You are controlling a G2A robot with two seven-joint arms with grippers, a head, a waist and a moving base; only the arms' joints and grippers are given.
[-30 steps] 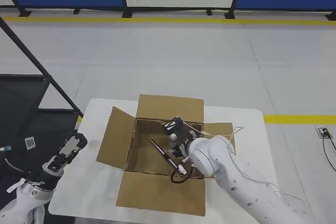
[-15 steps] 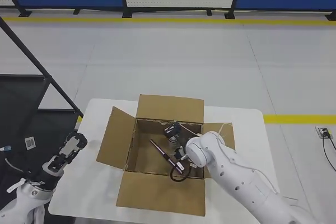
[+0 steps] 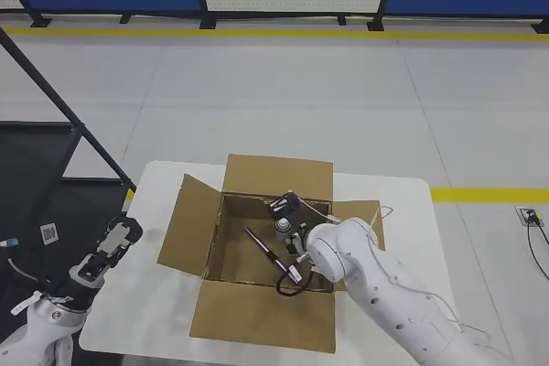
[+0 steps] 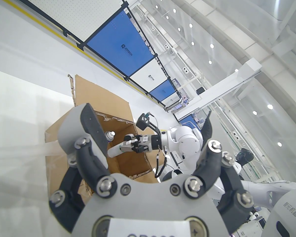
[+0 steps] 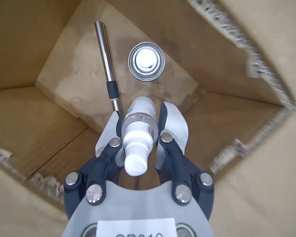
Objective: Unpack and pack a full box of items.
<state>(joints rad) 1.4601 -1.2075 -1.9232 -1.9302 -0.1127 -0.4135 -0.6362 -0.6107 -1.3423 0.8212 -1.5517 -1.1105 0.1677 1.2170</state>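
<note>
An open cardboard box stands on the white table. My right gripper hangs inside the box, shut on a white spray bottle whose nozzle points back at the wrist. The bottle is lifted off the box floor. Below it a metal spray can stands upright, and a steel rod with a black band lies beside it. From above, the can and the rod sit mid-box. My left gripper is open and holds nothing, just off the table's left edge.
The box's four flaps are folded outward; the left flap and the near flap lie over the table. A black frame stands left of the table. Bare table shows between the left flap and the left gripper.
The right wrist dipped slightly deeper into the box half a second ago and is back up where it was. The left arm has not moved.
</note>
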